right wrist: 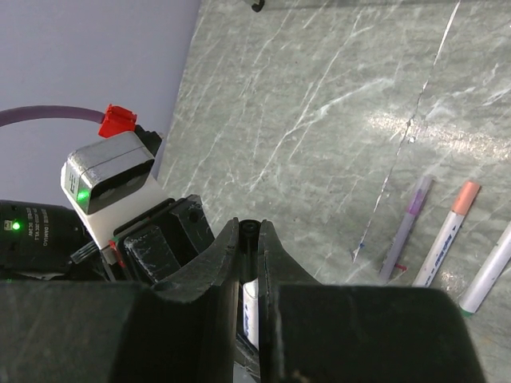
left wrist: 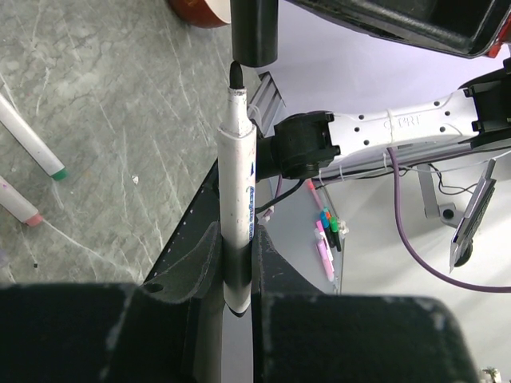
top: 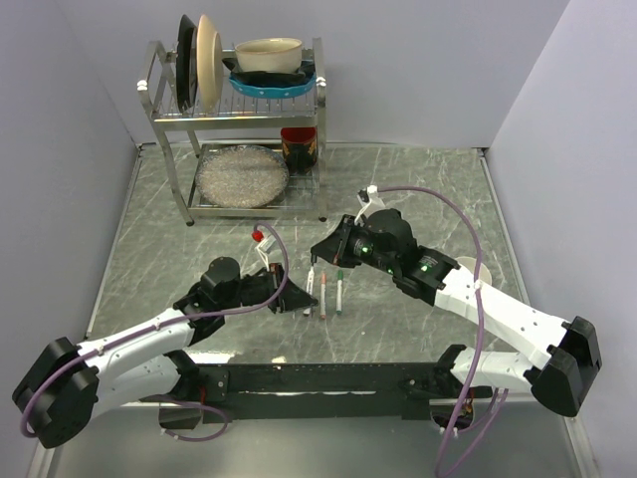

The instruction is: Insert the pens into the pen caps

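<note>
My left gripper [left wrist: 237,239] is shut on a white-barrelled pen [left wrist: 238,183] that is held nearly level, black tip toward the back. Its tip sits just short of the mouth of a black pen cap [left wrist: 254,32], toward the cap's left edge. The right gripper [right wrist: 249,231] is shut on that black cap [right wrist: 250,239], with the pen's white barrel [right wrist: 251,307] showing below it. In the top view both grippers [top: 297,296] [top: 326,249] meet over the table's middle. Three more pens lie there: a green-ended one [top: 339,289], a pink-ended one [top: 323,293] and a third [top: 310,291] with a purplish end [right wrist: 406,231].
A metal dish rack [top: 239,119] with plates and a bowl stands at the back. A brown bowl, white inside [top: 476,271], sits behind the right arm. The black base rail [top: 318,383] runs along the near edge.
</note>
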You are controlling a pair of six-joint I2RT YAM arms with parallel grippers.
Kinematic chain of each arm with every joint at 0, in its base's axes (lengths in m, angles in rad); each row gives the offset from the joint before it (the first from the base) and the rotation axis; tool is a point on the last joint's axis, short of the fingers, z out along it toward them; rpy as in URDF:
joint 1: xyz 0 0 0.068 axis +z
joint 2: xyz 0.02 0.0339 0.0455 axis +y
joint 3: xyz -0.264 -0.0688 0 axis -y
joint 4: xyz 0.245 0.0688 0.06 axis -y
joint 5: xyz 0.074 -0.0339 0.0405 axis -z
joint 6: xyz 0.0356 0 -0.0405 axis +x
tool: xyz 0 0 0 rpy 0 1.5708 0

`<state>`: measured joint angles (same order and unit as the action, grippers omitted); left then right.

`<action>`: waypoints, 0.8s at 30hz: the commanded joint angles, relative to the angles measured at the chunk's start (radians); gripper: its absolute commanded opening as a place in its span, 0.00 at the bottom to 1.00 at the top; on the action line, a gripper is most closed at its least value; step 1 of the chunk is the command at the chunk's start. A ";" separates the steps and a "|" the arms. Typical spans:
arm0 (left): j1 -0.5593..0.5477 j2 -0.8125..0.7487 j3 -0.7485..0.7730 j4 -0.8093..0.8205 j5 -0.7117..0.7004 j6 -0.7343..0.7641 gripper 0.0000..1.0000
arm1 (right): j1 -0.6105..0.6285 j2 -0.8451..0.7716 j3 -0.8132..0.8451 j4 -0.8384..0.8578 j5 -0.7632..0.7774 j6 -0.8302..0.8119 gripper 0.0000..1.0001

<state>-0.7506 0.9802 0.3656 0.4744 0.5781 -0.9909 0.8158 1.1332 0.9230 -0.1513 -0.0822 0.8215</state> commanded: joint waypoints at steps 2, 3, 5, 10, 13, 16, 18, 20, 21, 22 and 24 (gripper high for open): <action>-0.006 -0.034 0.036 0.036 -0.004 0.006 0.01 | 0.020 -0.027 -0.015 0.022 0.028 -0.019 0.00; -0.006 -0.035 0.038 0.036 -0.003 0.005 0.01 | 0.020 -0.027 -0.016 0.021 0.029 -0.019 0.00; -0.006 -0.037 0.035 0.036 -0.004 0.005 0.01 | 0.022 -0.027 -0.010 0.022 0.035 -0.022 0.00; -0.006 -0.040 0.035 0.043 0.000 0.005 0.01 | 0.022 -0.020 0.007 0.009 0.044 -0.038 0.00; -0.006 -0.041 0.036 0.041 0.002 0.005 0.01 | 0.022 -0.018 0.007 0.013 0.044 -0.044 0.00; -0.006 -0.046 0.038 0.041 0.000 0.008 0.01 | 0.023 -0.016 0.005 0.013 0.041 -0.050 0.00; -0.006 -0.048 0.036 0.038 -0.003 0.008 0.01 | 0.022 -0.021 0.000 0.015 0.038 -0.047 0.00; -0.006 -0.044 0.035 0.036 -0.004 0.009 0.01 | 0.023 -0.027 -0.007 0.022 0.032 -0.041 0.00; -0.006 -0.043 0.035 0.038 -0.006 0.008 0.01 | 0.025 -0.029 -0.009 0.027 0.021 -0.038 0.00; -0.006 -0.041 0.033 0.044 -0.004 0.005 0.01 | 0.026 -0.032 -0.012 0.033 0.013 -0.032 0.00; -0.004 -0.040 0.033 0.044 -0.006 0.006 0.01 | 0.032 -0.035 -0.019 0.038 0.001 -0.022 0.00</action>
<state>-0.7521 0.9539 0.3656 0.4629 0.5777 -0.9905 0.8307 1.1301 0.9215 -0.1493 -0.0650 0.7921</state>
